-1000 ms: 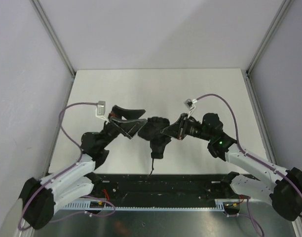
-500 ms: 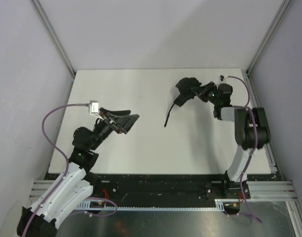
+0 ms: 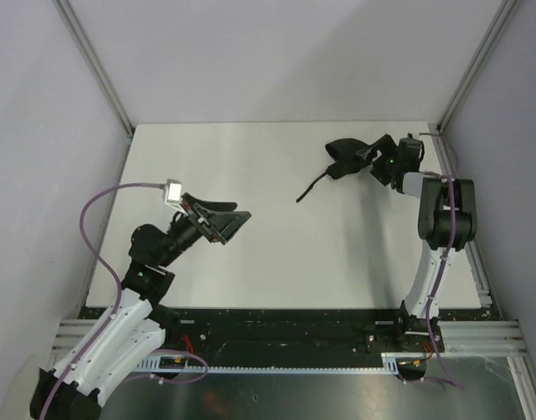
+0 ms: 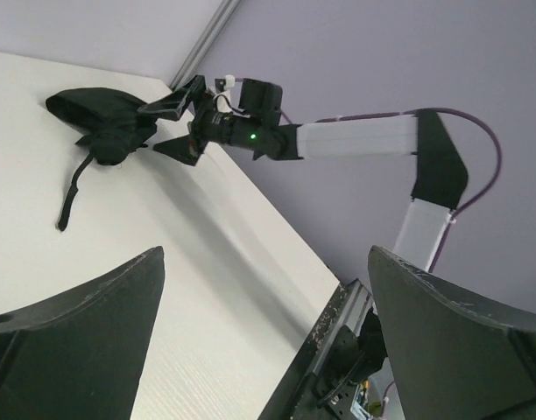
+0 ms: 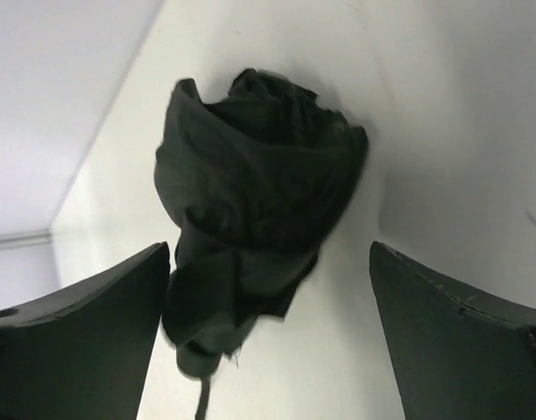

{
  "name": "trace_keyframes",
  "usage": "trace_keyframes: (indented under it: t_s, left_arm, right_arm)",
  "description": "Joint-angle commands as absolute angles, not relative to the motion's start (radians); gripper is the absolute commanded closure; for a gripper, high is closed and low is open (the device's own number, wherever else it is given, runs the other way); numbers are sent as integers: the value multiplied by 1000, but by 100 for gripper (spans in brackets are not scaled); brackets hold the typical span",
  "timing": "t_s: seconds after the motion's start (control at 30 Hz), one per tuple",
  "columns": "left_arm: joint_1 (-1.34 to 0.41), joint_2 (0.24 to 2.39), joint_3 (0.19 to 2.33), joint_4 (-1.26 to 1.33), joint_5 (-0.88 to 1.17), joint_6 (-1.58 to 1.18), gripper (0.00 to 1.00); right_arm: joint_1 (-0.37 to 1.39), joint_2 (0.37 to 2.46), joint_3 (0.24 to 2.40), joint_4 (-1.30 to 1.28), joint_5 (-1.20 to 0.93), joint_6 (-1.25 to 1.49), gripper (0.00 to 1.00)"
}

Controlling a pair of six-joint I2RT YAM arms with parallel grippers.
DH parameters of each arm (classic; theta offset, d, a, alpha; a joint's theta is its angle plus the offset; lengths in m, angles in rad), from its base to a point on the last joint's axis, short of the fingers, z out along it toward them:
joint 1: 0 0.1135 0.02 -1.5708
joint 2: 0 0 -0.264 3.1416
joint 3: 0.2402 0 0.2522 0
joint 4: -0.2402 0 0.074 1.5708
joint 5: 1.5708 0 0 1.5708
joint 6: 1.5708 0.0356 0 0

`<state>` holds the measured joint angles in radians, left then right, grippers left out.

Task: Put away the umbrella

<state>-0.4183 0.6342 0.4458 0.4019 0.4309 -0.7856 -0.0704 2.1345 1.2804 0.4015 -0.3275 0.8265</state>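
The umbrella [image 3: 344, 150] is a bunched black fabric bundle lying on the white table [image 3: 233, 157] at the far right, its thin strap [image 3: 309, 188] trailing toward the middle. My right gripper [image 3: 370, 161] stands open just right of it, and the fabric is not pinched. In the right wrist view the umbrella [image 5: 255, 188] lies ahead of my right gripper [image 5: 268, 337], a little left of centre, with the fingers [image 5: 75, 350] wide apart. My left gripper [image 3: 226, 222] hovers open and empty at the left-middle. From the left wrist view the umbrella [image 4: 100, 118] sits far off beyond my left gripper [image 4: 266, 337].
Grey enclosure walls stand close around the table, with a metal post [image 3: 465, 79] at the back right corner near the right arm. A black rail [image 3: 285, 328] with cables runs along the near edge.
The right arm carried the umbrella from the table's middle to the far right, then opened its jaws and let it go. The left arm stayed roughly in place at the left.
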Motion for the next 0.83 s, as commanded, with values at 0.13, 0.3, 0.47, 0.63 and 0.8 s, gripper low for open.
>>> trace_keyframes:
  t_s: [0.13, 0.3, 0.47, 0.63, 0.8]
  left_arm:
    - [-411, 565, 507, 369, 431, -778, 1]
    - [-410, 529, 529, 322, 410, -785, 1]
    - [-410, 451, 546, 272, 359, -763, 1]
    - [-411, 330, 552, 211, 248, -731, 1]
    - [-410, 205, 552, 180, 131, -707, 0]
  right_arm:
    - [-47, 1622, 1181, -254, 52, 532, 1]
    - [126, 1229, 955, -356, 158, 489, 1]
    - [385, 887, 886, -524, 309, 457, 1]
    - [490, 538, 884, -610, 320, 416, 1]
    - [495, 329, 908, -623, 242, 385, 1]
